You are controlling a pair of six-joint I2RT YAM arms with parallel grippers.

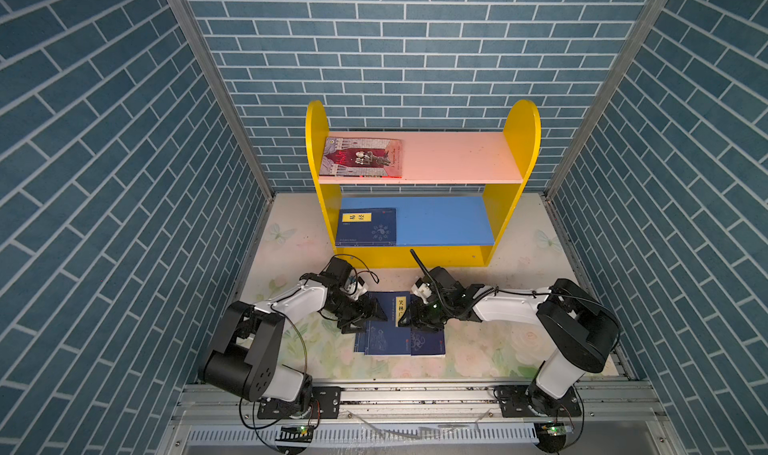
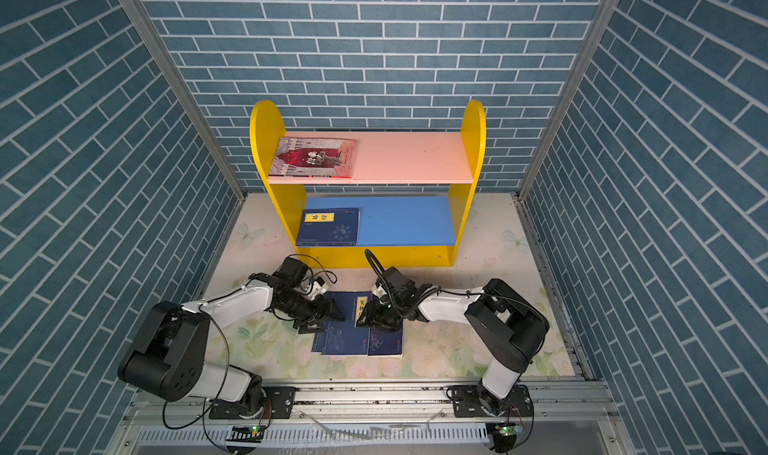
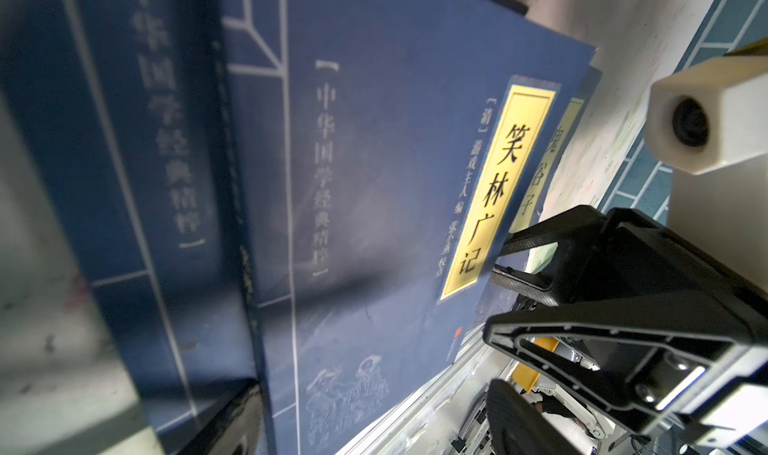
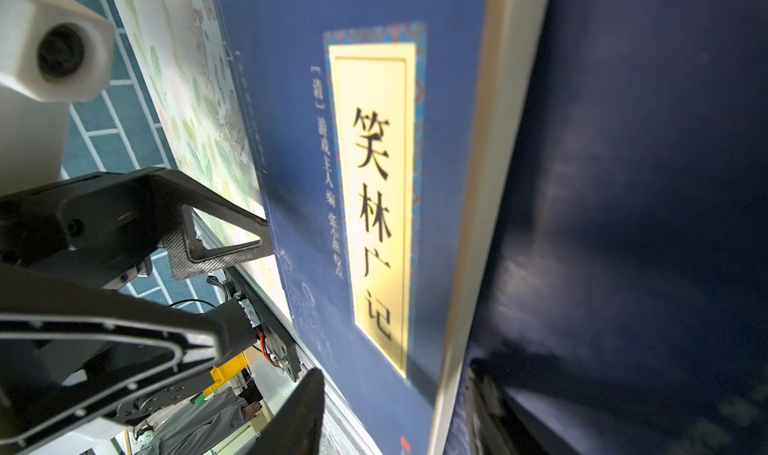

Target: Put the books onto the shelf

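Several dark navy books (image 1: 386,340) (image 2: 345,340) lie stacked on the table in front of the shelf (image 1: 318,120) (image 2: 262,120). The top book (image 3: 395,183) (image 4: 291,141) carries a yellow label and lies flat. My left gripper (image 1: 372,318) (image 2: 328,318) (image 3: 365,432) stands open, its jaws on either side of that book's left edge. My right gripper (image 1: 409,316) (image 2: 365,316) (image 4: 395,411) is open, with the book's right page edge between its fingers. A red illustrated book (image 1: 361,158) lies on the pink board, and a navy book (image 1: 365,226) lies on the blue board.
The right parts of the pink board (image 1: 457,154) and the blue board (image 1: 444,220) are bare. Blue brick-pattern walls close in the back and both sides. A metal rail (image 1: 415,394) runs along the front of the floral table mat (image 1: 498,349).
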